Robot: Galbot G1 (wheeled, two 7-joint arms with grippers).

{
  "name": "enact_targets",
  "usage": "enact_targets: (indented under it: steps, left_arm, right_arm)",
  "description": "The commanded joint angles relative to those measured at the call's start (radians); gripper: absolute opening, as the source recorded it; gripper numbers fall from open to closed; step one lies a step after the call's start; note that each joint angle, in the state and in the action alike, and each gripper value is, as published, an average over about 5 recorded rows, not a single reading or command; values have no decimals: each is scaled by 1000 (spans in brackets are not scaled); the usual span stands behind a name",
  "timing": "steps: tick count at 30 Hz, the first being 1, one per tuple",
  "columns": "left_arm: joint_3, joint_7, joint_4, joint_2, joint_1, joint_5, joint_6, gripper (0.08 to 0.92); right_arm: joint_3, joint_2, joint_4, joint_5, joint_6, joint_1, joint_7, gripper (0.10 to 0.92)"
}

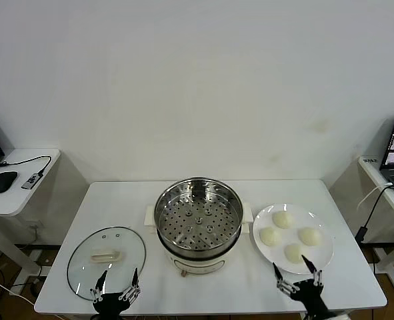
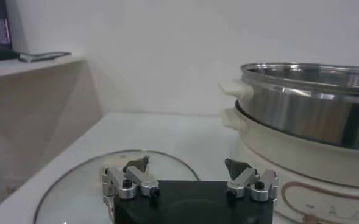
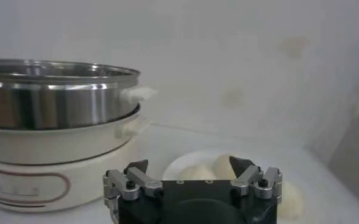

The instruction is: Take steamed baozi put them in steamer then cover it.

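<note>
Hovering released at counter (image 1: 183, 293) near edge: left pincer (image 1: 117, 283) over cover (image 1: 107, 262), right pincer (image 1: 295, 271) by plate (image 1: 325, 257) holding four baozi (image 1: 283, 219). Steamer (image 1: 198, 220) uncovered between.

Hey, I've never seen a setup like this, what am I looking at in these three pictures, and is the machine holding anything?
It is a two-armed robot at a white table. The wide picture is from its head, looking down; the other two are from cameras on its wrists. The left gripper hangs open over the near edge of the glass cover. The right gripper is open by the plate with four steamed baozi. The empty steamer stands between them. Nothing is held.
</note>
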Motion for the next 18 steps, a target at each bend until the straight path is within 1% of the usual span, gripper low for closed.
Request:
enact_targets:
  steps: [1, 4, 10, 18]
  left_arm:
    - [-3, 9, -7, 7, -13, 83, 41, 823]
    - [-4, 0, -15, 10, -22, 85, 77, 823]
    - [5, 1, -34, 26, -12, 108, 148, 823]
    - [-5, -16, -26, 29, -17, 146, 147, 823]
  right_arm:
    - [40, -95, -6, -122, -26, 79, 3, 823]
    - [57, -166, -34, -174, -52, 141, -41, 823]
    - [18, -348, -128, -324, -85, 340, -191, 823]
    - [-166, -553, -279, -369, -147, 626, -463, 823]
